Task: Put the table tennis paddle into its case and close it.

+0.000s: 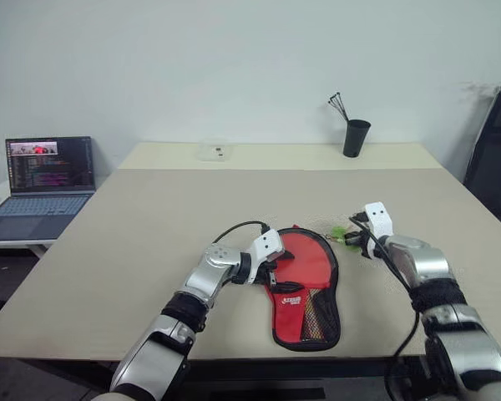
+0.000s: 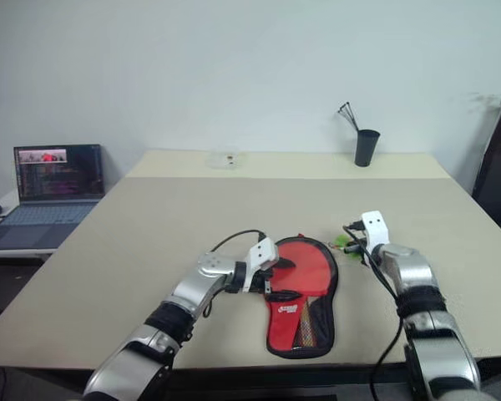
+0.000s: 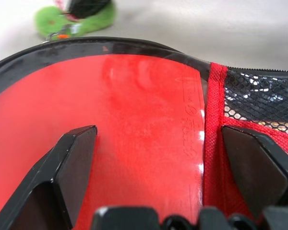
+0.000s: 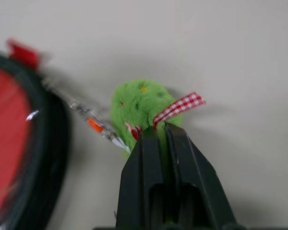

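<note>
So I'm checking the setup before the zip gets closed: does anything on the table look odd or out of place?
Nothing is spilled or damaged. The case lies flat with the table tennis paddle inside, its red face showing through the clear window. The right gripper is shut on the green fuzzy tag, drawn out to the side on its chain. The left gripper is open over the paddle.

One paddle (image 1: 305,261), one case (image 1: 307,322), one laptop (image 1: 43,180), one black cup (image 1: 356,138).

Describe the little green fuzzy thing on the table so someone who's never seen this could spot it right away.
On the big beige table, find the red case near the front edge. Just off its round end, on the robot's right, lies the green plush tag, joined to the case by a short chain. It alone is green, with a red-checked ribbon, pinched in the right gripper.
</note>
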